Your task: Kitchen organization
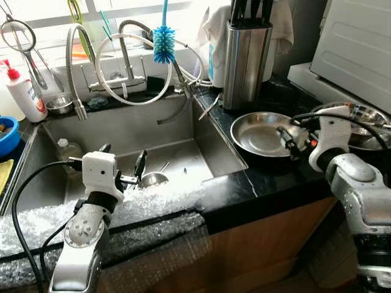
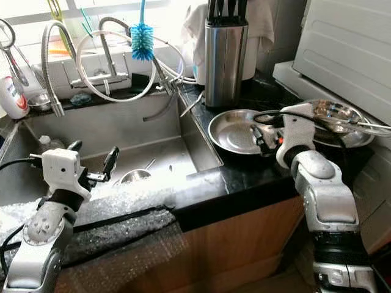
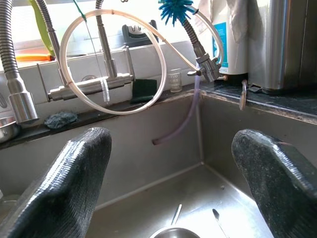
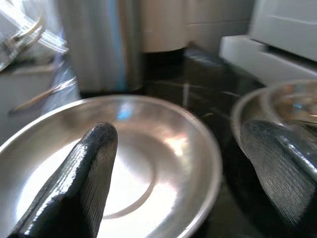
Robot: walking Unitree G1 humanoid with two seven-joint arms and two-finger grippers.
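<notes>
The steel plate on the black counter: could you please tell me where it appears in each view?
Left eye view: steel plate, right of the sink, under the right claw.
Right eye view: just right of centre.
Left wrist view: not in it.
Right wrist view: across the lower half, between the fingers.
Shared landmark: the steel knife block behind it.

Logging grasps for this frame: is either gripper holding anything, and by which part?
Nothing is held. The left gripper hangs open over the sink; the right gripper is open at the plate rim.
</notes>
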